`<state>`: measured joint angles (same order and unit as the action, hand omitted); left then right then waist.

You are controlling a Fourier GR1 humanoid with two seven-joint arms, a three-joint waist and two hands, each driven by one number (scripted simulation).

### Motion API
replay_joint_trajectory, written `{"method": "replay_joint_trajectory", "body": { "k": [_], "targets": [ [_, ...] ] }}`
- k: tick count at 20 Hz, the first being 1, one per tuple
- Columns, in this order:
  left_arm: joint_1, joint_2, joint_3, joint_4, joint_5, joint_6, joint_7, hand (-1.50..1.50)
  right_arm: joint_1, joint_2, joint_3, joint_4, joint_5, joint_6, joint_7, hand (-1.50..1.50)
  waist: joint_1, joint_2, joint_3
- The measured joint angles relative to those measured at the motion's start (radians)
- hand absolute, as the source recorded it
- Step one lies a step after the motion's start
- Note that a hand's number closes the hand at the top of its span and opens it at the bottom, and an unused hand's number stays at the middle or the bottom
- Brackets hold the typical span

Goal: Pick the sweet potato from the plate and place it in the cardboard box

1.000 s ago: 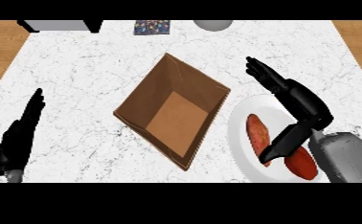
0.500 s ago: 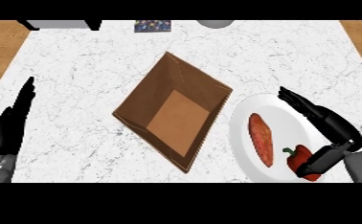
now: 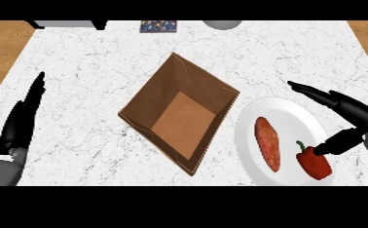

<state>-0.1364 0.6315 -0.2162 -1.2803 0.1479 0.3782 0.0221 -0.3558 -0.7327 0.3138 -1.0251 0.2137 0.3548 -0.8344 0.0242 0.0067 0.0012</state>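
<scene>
The sweet potato lies on the white plate at the right side of the surface, with its long axis running away from me. A red bell pepper lies on the same plate, to the right of it and apart from it. The open cardboard box stands just beside the plate on its left, turned like a diamond, and I see its bare bottom.

My right hand is above the right edge of the plate. It is spread wide, the fingers stretched out over the far rim and the thumb pointing down near the pepper's stem. It holds nothing, and the sweet potato is not yet touched. My left hand rests at the left edge of the view with straight fingers.

I judge the sweet potato to be stiff and rather heavy for its size, with a dry, rough skin that should not slip much. It is not fragile. Because it is long and narrower at the ends, I think the best place to take it is across the thick middle, with the fingers on one long side and the thumb on the other. A hold near one end could let it tilt. The pepper is near, so I should come from above and not push it.
</scene>
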Motion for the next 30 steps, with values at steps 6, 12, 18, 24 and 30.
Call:
{"method": "replay_joint_trajectory", "body": {
  "k": [6,12,18,24,30],
  "targets": [
    [0.005,-0.015,0.009,0.013,-0.017,-0.002,-0.009,0.00,-0.106,-0.028,0.125,0.010,0.168,0.004,0.037,-1.50,0.002,-0.003,-0.002],
    [0.013,-0.011,0.028,-0.029,-0.035,-0.008,0.031,0.00,-0.176,0.019,0.211,-0.001,0.278,0.062,0.125,-1.50,-0.006,-0.007,-0.003],
    [0.017,-0.035,0.073,0.001,-0.062,-0.042,0.014,0.00,-0.203,0.079,0.217,0.010,0.374,0.089,0.174,-1.50,-0.015,-0.008,-0.004],
    [0.038,-0.073,0.102,-0.013,-0.101,-0.059,0.012,0.00,-0.198,0.124,0.194,0.006,0.448,0.106,0.189,-1.50,-0.018,-0.010,-0.006],
    [0.035,-0.072,0.151,0.003,-0.116,-0.101,0.002,0.00,-0.175,0.154,0.174,-0.023,0.479,0.123,0.196,-1.50,-0.019,-0.011,-0.007]
  ]
}}
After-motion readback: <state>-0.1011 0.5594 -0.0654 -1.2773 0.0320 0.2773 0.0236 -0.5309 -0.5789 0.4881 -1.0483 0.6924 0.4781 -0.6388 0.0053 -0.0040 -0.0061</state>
